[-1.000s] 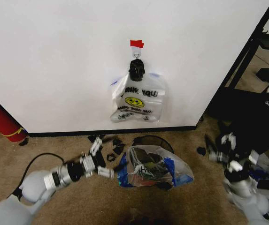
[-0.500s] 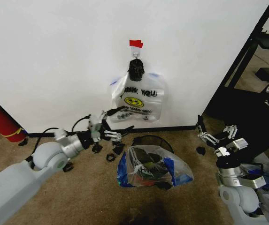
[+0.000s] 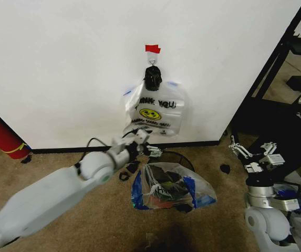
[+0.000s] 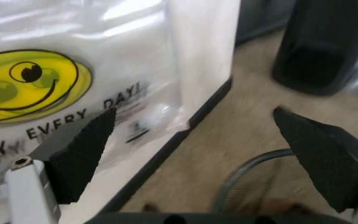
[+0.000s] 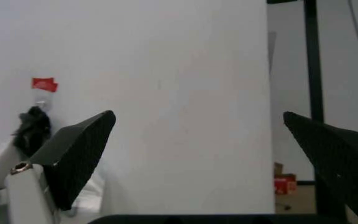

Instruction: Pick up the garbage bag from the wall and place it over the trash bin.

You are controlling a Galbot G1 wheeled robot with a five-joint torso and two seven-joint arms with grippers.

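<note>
Left claw (image 3: 149, 143) (jaws spread) just below hanging garbage bag (image 3: 154, 113).

Head view high, facing wall (image 3: 61, 63); left wrist close, right wrist farther, same wall

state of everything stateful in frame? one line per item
Garbage bag: hanging from the wall hook, not grasped.
Trash bin: upright by the baseboard, a blue-patched plastic bag bunched in front of it.
Left gripper: open, reaching just below the hanging bag.
Right gripper: open, raised at the right, holding nothing.
</note>
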